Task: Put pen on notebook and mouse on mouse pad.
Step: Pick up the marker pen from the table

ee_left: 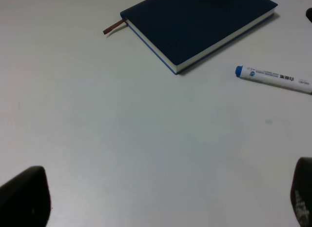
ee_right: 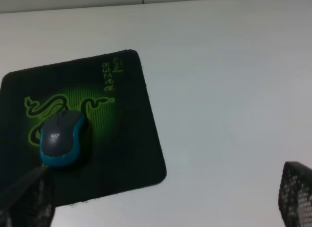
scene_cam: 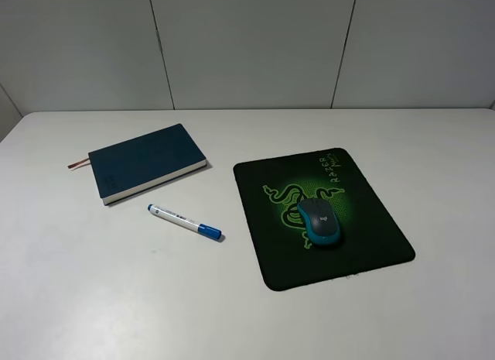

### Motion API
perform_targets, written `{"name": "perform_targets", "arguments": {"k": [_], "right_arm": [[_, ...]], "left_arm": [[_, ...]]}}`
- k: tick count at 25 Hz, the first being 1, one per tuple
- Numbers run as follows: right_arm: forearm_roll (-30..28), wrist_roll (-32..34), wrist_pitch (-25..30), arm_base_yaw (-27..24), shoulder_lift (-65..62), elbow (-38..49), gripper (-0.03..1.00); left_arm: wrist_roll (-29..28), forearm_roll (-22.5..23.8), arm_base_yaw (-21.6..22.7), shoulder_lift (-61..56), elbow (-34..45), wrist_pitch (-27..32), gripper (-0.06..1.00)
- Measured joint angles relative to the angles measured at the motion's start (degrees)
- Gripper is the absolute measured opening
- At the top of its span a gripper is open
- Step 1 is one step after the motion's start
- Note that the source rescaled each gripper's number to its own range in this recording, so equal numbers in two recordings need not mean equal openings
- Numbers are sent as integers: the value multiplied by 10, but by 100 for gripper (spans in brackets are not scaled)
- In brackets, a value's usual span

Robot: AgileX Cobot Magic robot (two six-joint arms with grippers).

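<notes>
The mouse (scene_cam: 319, 221) (ee_right: 62, 137) rests on the green logo of the black mouse pad (scene_cam: 371, 236) (ee_right: 131, 129). The white pen (scene_cam: 184, 221) (ee_left: 273, 79) with its blue cap lies flat on the table, just in front of the dark blue notebook (scene_cam: 147, 162) (ee_left: 195, 24) and not touching it. My left gripper (ee_left: 163, 207) is open over bare table, short of the notebook and pen. My right gripper (ee_right: 161, 202) is open too, high above the table in front of the pad. Neither gripper shows in the exterior high view.
The notebook's reddish-brown ribbon (scene_cam: 78, 164) (ee_left: 114, 27) sticks out at its far left corner. The white table (scene_cam: 93, 298) runs back to a grey panelled wall (scene_cam: 247, 42). Pale tabletop lies to the right of the pad.
</notes>
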Motion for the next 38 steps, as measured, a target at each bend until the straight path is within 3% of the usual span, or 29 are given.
{"name": "perform_targets", "arguments": {"k": [38], "right_arm": [[2, -1, 0, 0, 0, 0, 100]], "left_arm": [[0, 8, 0, 0, -7, -2, 98]]}}
